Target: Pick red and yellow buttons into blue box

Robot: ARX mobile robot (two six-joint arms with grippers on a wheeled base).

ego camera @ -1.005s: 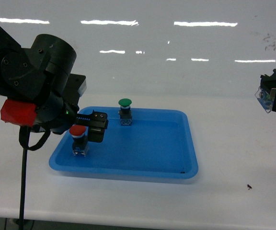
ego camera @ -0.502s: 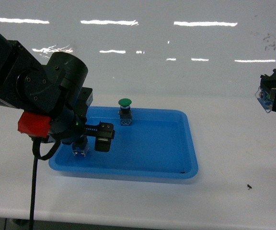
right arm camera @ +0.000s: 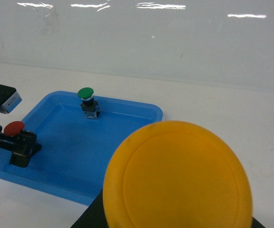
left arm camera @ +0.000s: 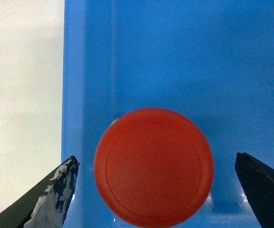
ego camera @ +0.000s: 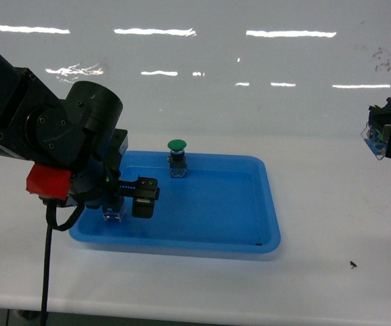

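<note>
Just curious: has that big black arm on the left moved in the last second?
Yes. The left gripper has dropped lower over the red button, measured against the blue tray, which stayed put.

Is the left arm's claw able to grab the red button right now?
Probably yes. The left gripper hangs right over the red button in the shallow blue tray, one finger on each side, jaws open, with nothing between them and the cap.

Red button upright in tray; yellow button aloft.
</note>
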